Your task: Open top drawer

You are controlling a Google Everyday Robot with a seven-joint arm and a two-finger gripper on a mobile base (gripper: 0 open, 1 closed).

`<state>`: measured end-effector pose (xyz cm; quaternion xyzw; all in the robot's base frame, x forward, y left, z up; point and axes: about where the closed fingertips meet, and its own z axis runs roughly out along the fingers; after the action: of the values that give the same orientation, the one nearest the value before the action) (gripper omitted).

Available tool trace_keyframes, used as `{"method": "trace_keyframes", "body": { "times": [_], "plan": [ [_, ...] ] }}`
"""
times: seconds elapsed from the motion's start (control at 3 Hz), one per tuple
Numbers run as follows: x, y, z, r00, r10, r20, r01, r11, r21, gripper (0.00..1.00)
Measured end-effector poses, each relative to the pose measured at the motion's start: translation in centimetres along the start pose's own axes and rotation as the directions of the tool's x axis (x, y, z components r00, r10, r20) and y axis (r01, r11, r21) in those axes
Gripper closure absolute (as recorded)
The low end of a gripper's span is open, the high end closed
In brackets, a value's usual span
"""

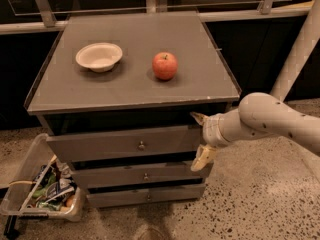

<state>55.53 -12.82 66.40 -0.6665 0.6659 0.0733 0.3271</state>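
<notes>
The top drawer, a wide grey-brown wooden drawer with a plain flat front [115, 144], sits in the centre of the frame just under the overhanging grey slab top of the cabinet [130, 86]. Its small round metal knob [142, 145] lies at the middle of the front, and nothing covers it.

The pale cream two-finger gripper [201, 139] is at the right end of that front, well apart from the knob, on a thick speckled beige arm [270, 119] that comes in from the right edge. Its fingers are spread wide, one tip at the drawer's upper right corner and the other below its lower edge, and they grip nothing.

Under the top drawer come a narrower middle drawer [115, 176] and a bottom drawer [125, 198], each with a similar knob.

On the cabinet top stand a shallow cream bowl [99, 56] at the upper left and a red apple [164, 65] near it to the right.

A clear plastic bin of wrappers and litter [42, 191] stands on the speckled floor [260, 199] at the lower left, just beside the cabinet.
</notes>
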Motion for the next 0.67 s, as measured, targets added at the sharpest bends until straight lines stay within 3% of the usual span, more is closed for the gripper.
{"method": "trace_keyframes", "body": {
  "times": [0.33,0.67],
  "plan": [
    [1.65,-1.27,3.24,0.999,0.025,0.028,-0.025,0.9994,-0.024,0.0],
    [1.68,-1.28,3.33,0.999,0.026,0.029,-0.025,0.9994,-0.025,0.0]
  ]
}}
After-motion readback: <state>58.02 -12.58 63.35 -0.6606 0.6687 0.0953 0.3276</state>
